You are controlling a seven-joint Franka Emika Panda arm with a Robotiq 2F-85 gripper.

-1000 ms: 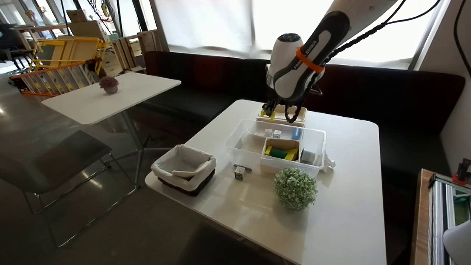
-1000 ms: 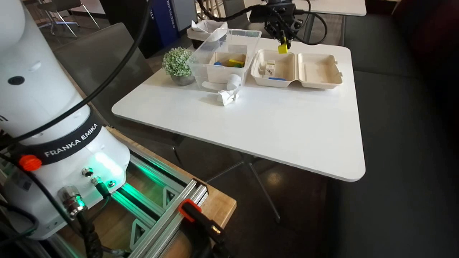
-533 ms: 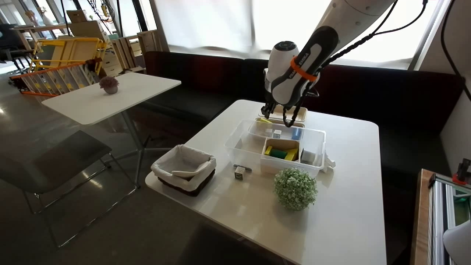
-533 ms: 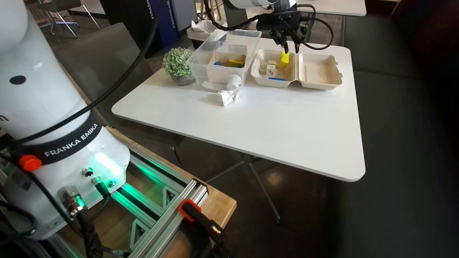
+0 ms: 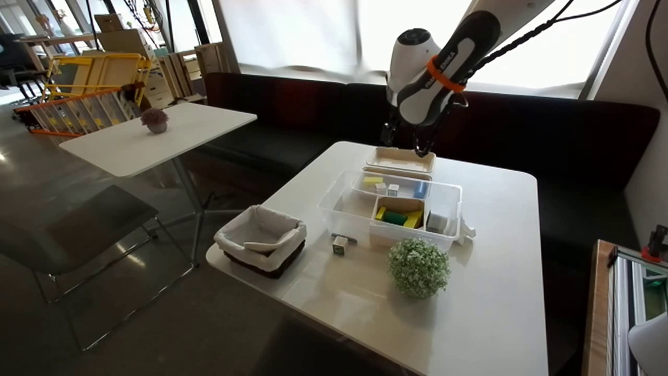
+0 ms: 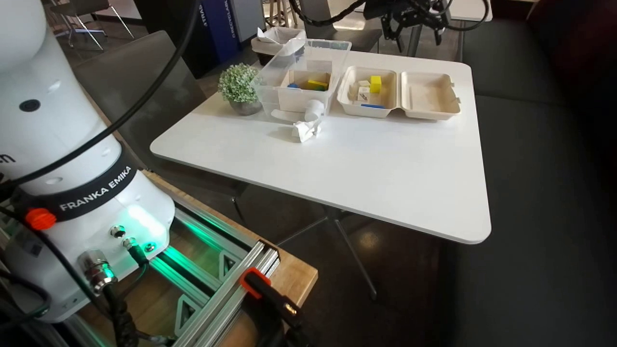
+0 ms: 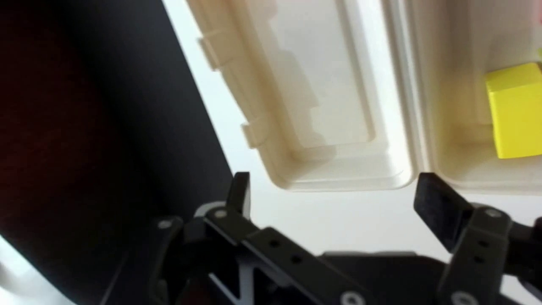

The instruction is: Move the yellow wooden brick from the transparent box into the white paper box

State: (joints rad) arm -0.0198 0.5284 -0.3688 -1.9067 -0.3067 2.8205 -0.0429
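The yellow wooden brick [image 6: 375, 84] lies in the deeper half of the white paper box [image 6: 365, 111], beside white blocks [image 6: 363, 94] and a blue piece [image 6: 372, 106]. In the wrist view the brick [image 7: 517, 114] is at the right edge, and the box's lid half [image 7: 330, 106] fills the middle. My gripper [image 6: 419, 43] hangs above and behind the box, away from the brick. Its jaws [spread wide] hold nothing; in the wrist view the gripper [image 7: 334, 186] has only white table between its fingers. The transparent box [image 5: 342, 222] stands beside the paper box.
Inside the transparent box sits a small tan box [image 5: 399, 202] with yellow and green pieces. Nearby are a potted plant [image 5: 419, 268], a cloth-lined basket [image 5: 261, 237], a small block [image 5: 340, 245] and crumpled paper [image 6: 307, 130]. A dark bench [image 5: 313, 104] runs behind the table.
A second ago the brick hung in my gripper over the paper box. The jaws opened, the brick dropped inside and settled, and the gripper rose and moved off toward the lid side.
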